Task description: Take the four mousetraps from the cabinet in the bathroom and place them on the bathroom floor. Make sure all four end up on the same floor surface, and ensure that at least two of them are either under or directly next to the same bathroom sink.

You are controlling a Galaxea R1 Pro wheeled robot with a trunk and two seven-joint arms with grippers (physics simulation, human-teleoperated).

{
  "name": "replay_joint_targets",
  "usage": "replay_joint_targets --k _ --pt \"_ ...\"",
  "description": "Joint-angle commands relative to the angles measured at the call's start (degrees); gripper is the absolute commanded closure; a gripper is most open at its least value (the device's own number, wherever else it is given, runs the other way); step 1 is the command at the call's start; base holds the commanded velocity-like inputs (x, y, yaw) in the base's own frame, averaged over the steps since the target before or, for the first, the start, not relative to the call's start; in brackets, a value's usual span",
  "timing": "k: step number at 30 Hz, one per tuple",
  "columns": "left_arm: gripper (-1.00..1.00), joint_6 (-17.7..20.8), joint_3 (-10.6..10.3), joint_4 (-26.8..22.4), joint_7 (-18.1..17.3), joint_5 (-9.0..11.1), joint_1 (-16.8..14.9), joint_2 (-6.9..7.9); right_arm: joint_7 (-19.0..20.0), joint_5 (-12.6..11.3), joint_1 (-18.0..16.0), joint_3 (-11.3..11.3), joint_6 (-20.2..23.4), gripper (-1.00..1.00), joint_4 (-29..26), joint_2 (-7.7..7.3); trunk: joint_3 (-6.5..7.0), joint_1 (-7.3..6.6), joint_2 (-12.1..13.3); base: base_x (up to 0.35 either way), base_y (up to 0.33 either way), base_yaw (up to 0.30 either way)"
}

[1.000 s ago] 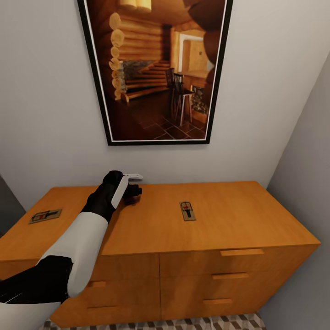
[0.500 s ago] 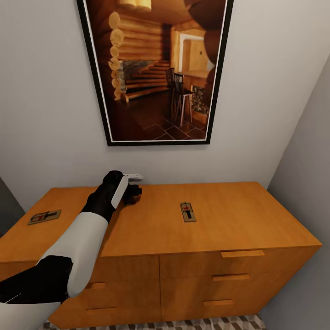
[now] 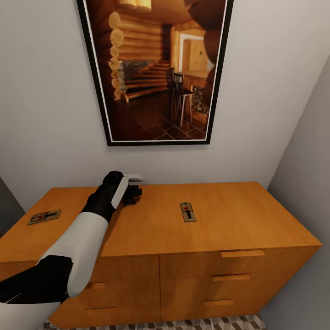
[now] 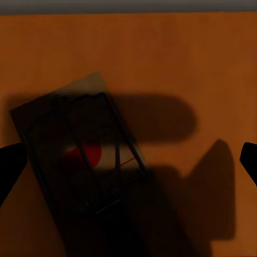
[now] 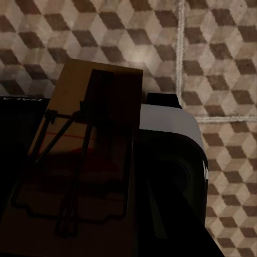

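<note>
My left end effector hovers spread wide over a trap lying flat on the cabinet (two more traps sit there). My right end effector grips another trap above the floor.
</note>
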Motion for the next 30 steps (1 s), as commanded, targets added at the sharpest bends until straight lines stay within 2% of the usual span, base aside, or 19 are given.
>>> replay_joint_targets --k 1,16,30 --pt "-1.00 0.16 -0.13 0.00 0.56 0.60 -0.03 0.02 -0.36 0.11 -0.03 0.10 -0.18 1.00 0.05 0.01 -0.05 0.00 -0.03 0.000 0.000 0.000" --pt "-1.00 0.16 -0.13 0.15 0.56 0.66 -0.03 0.02 -0.36 0.14 -0.03 0.10 -0.18 1.00 0.05 0.01 -0.12 0.00 -0.03 0.000 0.000 0.000" --pt "-1.00 0.16 -0.12 0.48 0.56 0.63 -0.03 0.02 -0.36 0.13 -0.03 0.10 -0.18 1.00 0.05 0.10 -1.11 0.00 -0.03 0.000 0.000 0.000"
